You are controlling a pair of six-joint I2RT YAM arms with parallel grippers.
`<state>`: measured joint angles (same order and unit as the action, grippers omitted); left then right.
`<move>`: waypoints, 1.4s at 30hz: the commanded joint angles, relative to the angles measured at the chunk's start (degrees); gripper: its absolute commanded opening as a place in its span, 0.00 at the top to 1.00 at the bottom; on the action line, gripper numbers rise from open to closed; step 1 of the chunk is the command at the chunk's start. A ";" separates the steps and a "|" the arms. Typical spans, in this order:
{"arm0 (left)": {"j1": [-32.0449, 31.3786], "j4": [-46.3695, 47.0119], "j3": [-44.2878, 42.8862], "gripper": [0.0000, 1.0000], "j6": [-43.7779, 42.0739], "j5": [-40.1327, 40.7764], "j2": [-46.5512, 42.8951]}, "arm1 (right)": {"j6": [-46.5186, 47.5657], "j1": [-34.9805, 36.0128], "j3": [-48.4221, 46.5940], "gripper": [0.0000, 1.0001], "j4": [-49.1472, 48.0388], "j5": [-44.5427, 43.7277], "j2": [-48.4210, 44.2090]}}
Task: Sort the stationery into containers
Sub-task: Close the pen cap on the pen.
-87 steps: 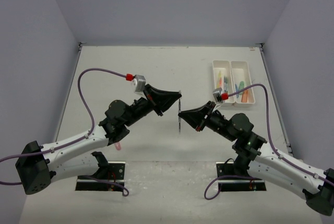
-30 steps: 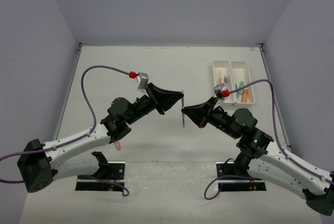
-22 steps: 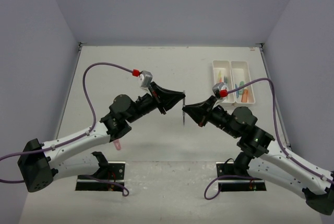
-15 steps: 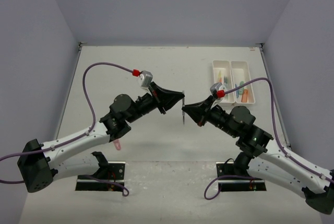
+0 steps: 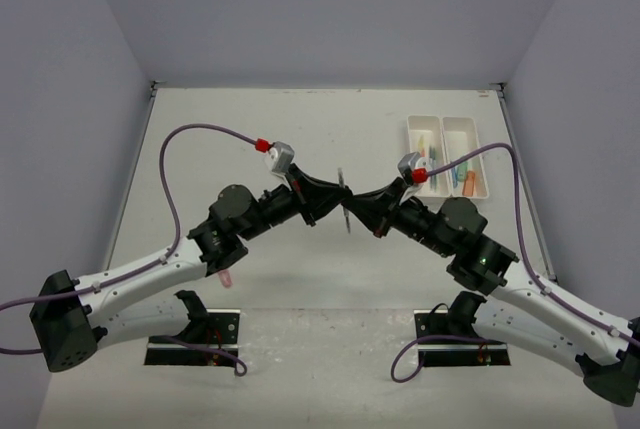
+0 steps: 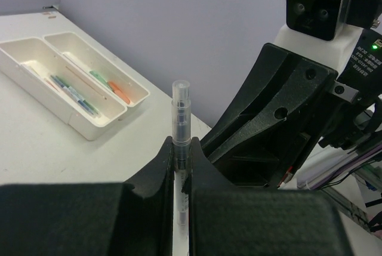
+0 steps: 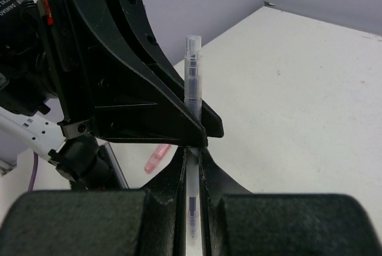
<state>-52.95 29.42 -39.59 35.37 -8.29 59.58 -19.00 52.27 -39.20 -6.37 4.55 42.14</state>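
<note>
nearest us, close by the left arm, a pink pen (image 5: 227,278) lies flat on the table (image 5: 300,129), touched by nothing.

further out, over the middle of the table, the two arms meet tip to tip. the left gripper (image 5: 335,191) comes in from the left and the right gripper (image 5: 355,211) from the right, and both are clenched on the same clear pen (image 5: 344,219). in the left wrist view we see the barrel pinched between the left fingers, its capped end sticking out past them, with the black body of the right gripper just behind it. the right wrist view mirrors this: the right fingers squeeze the pen lower down, and the left gripper's fingers sit against it just beyond. the pen is off the table, held crosswise to both grippers.

furthest away, at the far right of the table, two white trays sit side by side, touching along their long walls. the left tray (image 5: 424,134) holds thin pens (image 6: 74,93) in blue, green and pink; the right tray (image 5: 462,137) holds an orange marker (image 6: 118,92) and a green one beside it.
</note>
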 commanded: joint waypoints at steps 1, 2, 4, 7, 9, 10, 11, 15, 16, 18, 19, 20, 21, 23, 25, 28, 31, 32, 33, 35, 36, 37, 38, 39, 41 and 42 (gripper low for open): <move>0.30 1.43 -0.72 1.00 -1.76 -1.68 -2.95 | 0.40 0.57 -1.27 0.95 -5.73 7.51 0.22; 0.30 2.19 -0.62 1.00 -1.87 -2.47 -3.63 | 0.29 0.55 -1.18 0.86 -5.76 9.15 0.51; 0.30 3.75 -0.57 1.00 -1.95 -3.98 -4.22 | 0.17 0.62 -1.38 0.76 -5.52 10.89 1.60; 0.30 5.55 -1.01 1.00 -1.53 -7.25 -4.83 | -0.51 0.64 -1.58 0.78 -5.93 14.25 4.09; 0.28 5.69 -1.46 1.00 -1.49 -7.87 -4.25 | -0.93 0.64 -1.56 0.93 -6.38 14.35 4.21; 0.30 5.58 -1.73 1.00 -1.56 -8.28 -3.93 | -0.87 0.60 -1.78 0.97 -6.34 14.19 4.07; 0.30 5.24 -2.02 0.99 -1.75 -8.62 -3.66 | -0.76 0.56 -2.04 1.00 -6.15 13.96 3.86; 0.30 1.90 -2.79 0.33 -3.67 -5.92 -2.99 | 0.29 0.64 -2.37 1.00 -4.33 13.01 2.69; 0.30 0.77 -3.20 0.26 -4.24 -5.27 -3.03 | 0.53 0.60 -2.33 1.00 -3.89 12.73 2.69; 0.30 -1.20 -3.96 0.18 -5.10 -3.92 -3.15 | 0.96 0.55 -2.21 1.00 -2.99 12.18 2.69; 0.30 -2.54 -4.62 0.20 -5.60 -2.12 -3.39 | 1.06 0.55 -1.88 1.00 -2.63 11.84 2.69; 0.30 -3.11 -4.97 0.21 -5.81 -1.03 -3.73 | 1.03 0.55 -1.50 1.00 -2.60 11.76 2.61; 0.30 -3.59 -5.27 0.23 -5.99 -0.03 -4.07 | 0.99 0.55 -1.11 1.00 -2.59 11.72 2.53; 0.33 -3.98 -5.76 0.24 -6.59 -0.16 -4.27 | 0.65 0.58 -0.88 1.00 -2.59 11.41 2.36; 0.39 -4.54 -6.73 0.27 -7.15 -1.17 -4.33 | 0.43 0.64 -0.88 1.00 -2.53 11.12 2.19; 0.30 -4.89 -7.32 0.38 -7.48 -2.23 -4.55 | 1.02 0.55 -1.48 1.00 -1.58 10.93 2.16; 0.30 -5.20 -7.91 0.38 -7.83 -3.65 -4.56 | 1.52 0.64 -1.72 1.00 -1.07 11.19 2.14; 0.30 -5.76 -8.26 0.39 -8.01 -4.08 -4.56 | 1.57 0.64 -1.85 1.00 -0.77 10.97 2.10; 0.30 -6.18 -8.51 0.41 -8.15 -4.39 -4.59 | 1.65 0.64 -1.99 1.00 -0.49 10.74 2.07; 0.30 -6.46 -8.65 0.46 -8.13 -4.30 -4.89 | 1.77 0.64 -2.19 1.00 -0.07 10.49 2.15; 0.30 -6.63 -8.73 0.52 -8.20 -4.20 -4.99 | 1.77 0.56 -2.20 1.00 0.11 10.48 2.08; 0.30 -6.87 -8.89 0.53 -8.28 -4.12 -5.00 | 1.77 0.55 -2.20 1.00 0.06 10.48 2.07; 0.30 -7.41 -9.11 0.56 -8.36 -4.04 -5.00 | 1.77 0.55 -2.26 1.00 0.04 10.54 1.95; 0.30 -7.62 -9.18 0.58 -8.39 -4.01 -5.00 | 1.71 0.55 -2.34 1.00 0.04 10.62 1.84; 0.30 -7.68 -9.10 0.60 -8.24 -3.98 -4.81 | 1.68 0.61 -2.51 1.00 0.10 10.74 1.67; 0.30 -7.71 -9.05 0.66 -8.21 -4.15 -4.65 | 1.64 0.59 -2.69 1.00 0.18 10.74 1.63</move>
<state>-52.64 22.50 -46.32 28.82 -11.56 55.59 -18.33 52.60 -39.29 -6.50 15.94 44.81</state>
